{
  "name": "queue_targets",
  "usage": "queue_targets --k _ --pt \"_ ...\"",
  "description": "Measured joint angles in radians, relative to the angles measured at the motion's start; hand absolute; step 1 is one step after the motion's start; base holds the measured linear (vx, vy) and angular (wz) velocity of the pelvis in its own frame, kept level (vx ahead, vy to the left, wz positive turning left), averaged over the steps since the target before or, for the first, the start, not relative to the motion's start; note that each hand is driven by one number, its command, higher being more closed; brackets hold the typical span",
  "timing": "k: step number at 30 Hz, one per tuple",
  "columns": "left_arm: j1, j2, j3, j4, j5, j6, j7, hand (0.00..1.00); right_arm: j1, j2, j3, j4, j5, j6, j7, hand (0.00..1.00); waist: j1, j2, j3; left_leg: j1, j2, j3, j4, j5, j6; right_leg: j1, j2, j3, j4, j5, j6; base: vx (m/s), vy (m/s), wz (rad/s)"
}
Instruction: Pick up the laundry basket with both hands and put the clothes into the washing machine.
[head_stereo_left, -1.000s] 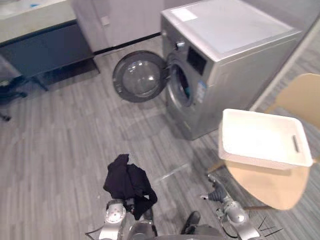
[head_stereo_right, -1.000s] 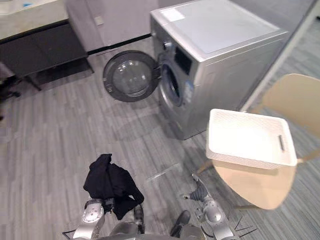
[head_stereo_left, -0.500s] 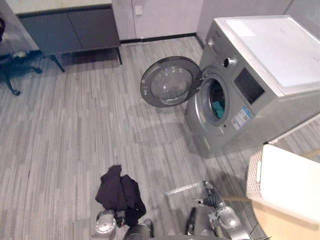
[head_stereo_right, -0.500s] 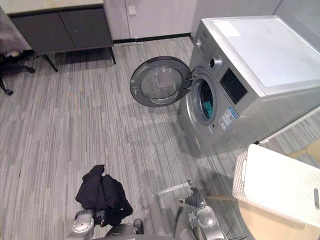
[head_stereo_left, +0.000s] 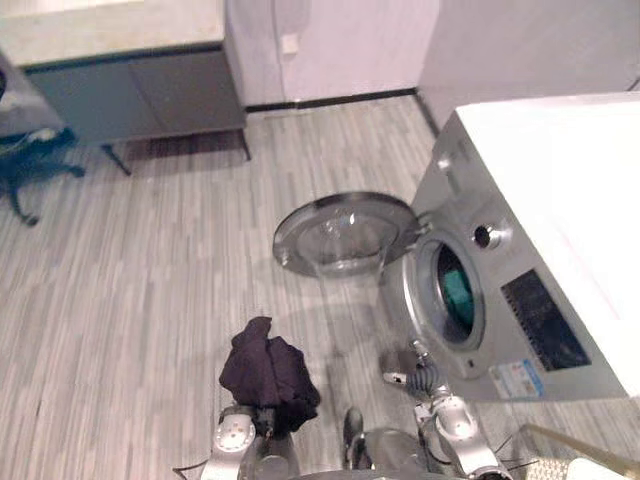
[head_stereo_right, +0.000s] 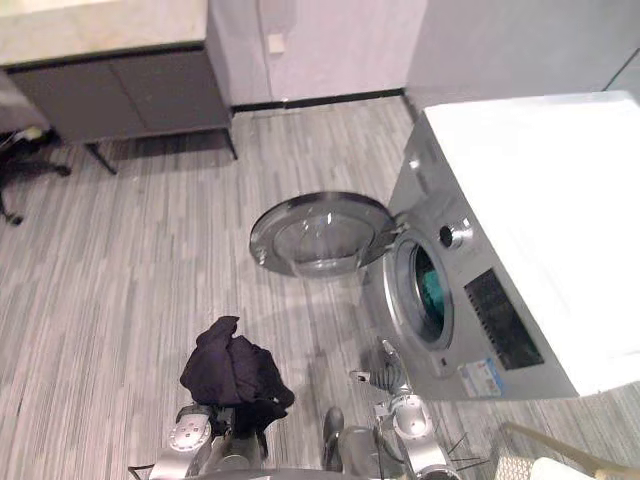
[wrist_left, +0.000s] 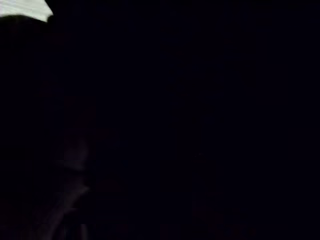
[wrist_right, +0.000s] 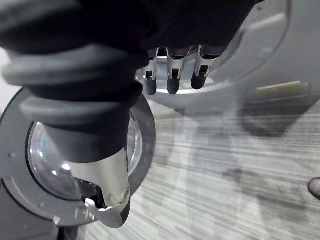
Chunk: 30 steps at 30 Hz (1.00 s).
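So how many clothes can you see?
2: a dark bundle raised at the robot's left, and a teal one inside the washer. More may hide in the drum.

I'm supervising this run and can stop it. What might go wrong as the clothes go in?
The bunched black garment hangs loosely and could slip to the floor. The round glass door of the silver washing machine juts out beside the drum opening; garment or right hand could catch it.

No wording can be read. A small white-and-blue sticker (head_stereo_left: 516, 380) sits at the lower front corner of the washing machine (head_stereo_left: 560, 200), its print too small to make out.
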Motion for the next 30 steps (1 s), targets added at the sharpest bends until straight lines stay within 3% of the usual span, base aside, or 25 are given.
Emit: queue_targets --k 1,3,4,5,6,7,9,10,12,14,16,18,19,22,25,26,27,28,30 --pt "-0.001 0.002 -0.006 -0.003 0.002 0.000 0.000 1.00 0.001 -0.003 0.000 0.001 -0.001 0.001 0.000 0.00 0.008 -0.003 0.002 -0.035 -0.050 -0.065 -0.146 -0.006 0.002 0.029 -0.003 0.053 -0.020 0.000 0.000 0.39 0.107 -1.14" --pt "-0.004 0.000 -0.013 -0.002 0.005 0.001 0.001 1.00 -0.001 -0.001 -0.016 0.011 -0.002 0.001 -0.001 0.00 0.024 -0.010 0.006 -0.034 -0.112 -0.204 -0.380 0.009 -0.028 0.058 -0.014 0.124 -0.023 -0.012 0.022 0.35 0.191 -1.34" --pt "-0.005 -0.003 -0.022 -0.002 0.013 0.000 0.002 1.00 -0.002 -0.002 -0.020 0.021 -0.012 0.001 -0.010 0.00 0.024 -0.002 0.005 -0.026 -0.136 -0.309 -0.541 0.047 -0.073 0.077 -0.018 0.174 -0.020 -0.039 0.064 0.39 0.314 -1.38" --pt "-0.005 -0.013 -0.025 0.000 0.014 0.001 0.003 1.00 0.001 -0.007 -0.024 0.030 -0.022 0.000 -0.016 0.00 0.022 0.016 0.001 -0.020 -0.129 -0.373 -0.636 0.087 -0.106 0.087 -0.009 0.213 -0.016 -0.058 0.092 0.26 0.231 -1.41" --pt "-0.004 -0.019 -0.028 0.001 0.014 0.001 0.003 1.00 0.003 -0.012 -0.025 0.038 -0.023 0.000 -0.017 0.00 0.023 0.027 -0.002 -0.016 -0.124 -0.397 -0.665 0.123 -0.114 0.086 -0.006 0.237 -0.011 -0.070 0.107 0.28 0.397 -1.71" --pt "0.008 -0.037 -0.032 0.004 0.014 0.000 0.003 1.00 0.012 -0.032 -0.025 0.045 -0.029 0.001 -0.016 0.00 0.024 0.061 -0.017 -0.002 -0.094 -0.398 -0.660 0.187 -0.123 0.079 0.012 0.310 0.030 -0.122 0.146 0.27 0.469 -1.82" --pt "-0.003 -0.019 -0.040 0.021 0.018 0.009 0.001 1.00 0.014 -0.008 -0.026 0.056 -0.032 0.006 -0.018 0.00 0.018 0.019 -0.022 0.006 -0.116 -0.293 -0.607 0.177 -0.082 0.034 -0.038 0.377 0.126 -0.172 0.191 0.26 0.483 -1.72" --pt "-0.012 0.002 -0.040 0.020 0.021 0.009 0.001 1.00 0.024 0.003 -0.020 0.057 -0.034 0.008 -0.016 0.00 0.014 -0.022 -0.039 0.022 -0.130 -0.204 -0.597 0.151 -0.049 -0.016 -0.081 0.367 0.186 -0.178 0.205 0.15 0.381 -1.65" --pt "-0.020 0.016 -0.035 0.017 0.021 0.010 0.003 1.00 0.022 0.011 -0.011 0.057 -0.039 0.008 -0.016 0.00 0.020 -0.028 -0.041 0.059 -0.128 -0.086 -0.595 0.124 -0.013 -0.061 -0.127 0.299 0.215 -0.159 0.230 0.10 0.332 -1.78" --pt "-0.011 0.023 -0.028 0.006 0.020 0.012 0.003 1.00 0.001 0.013 0.014 0.067 -0.043 0.009 -0.014 0.00 0.022 -0.028 -0.040 0.124 -0.124 0.047 -0.623 0.106 0.013 -0.077 -0.209 0.078 0.227 -0.150 0.223 0.03 0.164 -1.82" --pt "-0.007 0.023 -0.023 -0.010 0.020 0.018 0.005 1.00 -0.035 0.013 0.035 0.085 -0.058 0.009 -0.012 0.00 0.021 -0.014 -0.038 0.188 -0.097 0.195 -0.657 0.071 0.023 -0.060 -0.302 -0.340 0.213 -0.134 0.170 0.03 0.174 -1.89" --pt "-0.008 0.026 -0.018 -0.026 0.020 0.019 0.004 1.00 -0.044 0.013 0.033 0.086 -0.060 0.009 -0.013 0.00 0.021 -0.012 -0.041 0.220 -0.080 0.272 -0.691 0.062 0.019 -0.048 -0.344 -0.526 0.211 -0.102 0.139 0.05 0.121 -1.48" --pt "-0.009 0.035 -0.017 -0.030 0.020 0.019 0.004 1.00 -0.041 0.012 0.027 0.086 -0.066 0.011 -0.015 0.00 0.019 -0.019 -0.044 0.242 -0.077 0.318 -0.713 0.077 0.006 -0.053 -0.347 -0.555 0.207 -0.086 0.154 0.13 0.077 -1.36" --pt "-0.007 0.041 -0.007 -0.029 0.021 0.020 0.000 1.00 -0.034 0.009 0.005 0.086 -0.068 0.013 -0.017 0.00 -0.008 -0.019 -0.045 0.278 -0.063 0.378 -0.721 0.083 -0.001 -0.053 -0.311 -0.490 0.157 -0.072 0.186 0.17 -0.024 -0.79" --pt "-0.016 0.038 0.009 -0.028 0.021 0.022 -0.001 1.00 -0.007 0.002 -0.002 0.087 -0.066 0.014 -0.026 0.00 -0.009 -0.021 -0.045 0.237 0.006 0.391 -0.506 0.081 0.000 -0.025 -0.269 -0.415 0.095 -0.060 0.204 0.15 -0.132 -0.84" --pt "-0.008 0.034 0.014 -0.028 0.021 0.022 0.000 1.00 -0.001 -0.011 0.004 0.087 -0.065 0.014 -0.035 0.00 0.001 -0.008 -0.036 0.199 0.066 0.333 -0.319 0.088 0.010 0.017 -0.244 -0.367 0.074 -0.059 0.202 0.11 -0.053 -0.86" --pt "-0.003 0.033 0.015 -0.030 0.021 0.022 0.001 1.00 -0.002 -0.014 0.004 0.087 -0.064 0.014 -0.036 0.00 0.005 -0.005 -0.033 0.174 0.081 0.295 -0.250 0.091 0.023 0.033 -0.240 -0.351 0.068 -0.060 0.202 0.16 0.056 -1.13" --pt "0.002 0.021 0.011 -0.029 0.021 0.021 0.000 1.00 -0.003 -0.022 -0.002 0.088 -0.057 0.016 -0.040 0.00 0.014 -0.006 -0.030 0.127 0.059 0.191 -0.196 0.020 -0.017 0.039 -0.245 -0.304 0.071 -0.062 0.203 0.17 0.132 -1.04" --pt "-0.009 0.009 0.010 -0.030 0.020 0.021 0.002 1.00 -0.006 -0.034 -0.022 0.090 -0.056 0.017 -0.048 0.00 0.018 -0.003 -0.027 0.071 0.018 0.107 -0.243 -0.007 -0.031 0.038 -0.252 -0.259 0.070 -0.061 0.204 0.15 0.153 -0.93"
